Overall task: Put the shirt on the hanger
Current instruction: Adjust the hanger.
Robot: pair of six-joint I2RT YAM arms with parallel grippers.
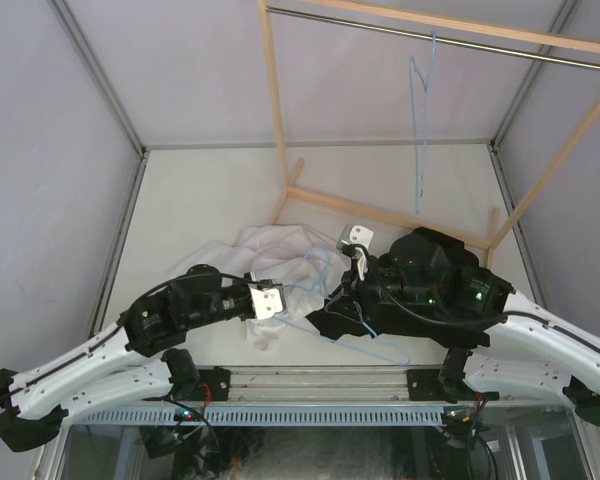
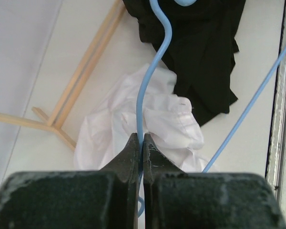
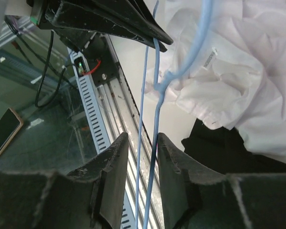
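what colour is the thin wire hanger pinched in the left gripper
Light blue; the thin wire hanger shows best in the left wrist view.

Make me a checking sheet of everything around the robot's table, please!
Surface: off-white table, cloth piled at its near side.
Job's things: crumpled white thin-fabric shirt, lying loose; light blue wire hanger held over it.
Clutter: black cloth garment beside the shirt.
Grippers: left gripper shut on the hanger's shoulder; right gripper open around its wires.
Cables: black cable below the table's near edge.
Surroundings: wooden rack, metal rod, second blue hanger hanging; pale walls.
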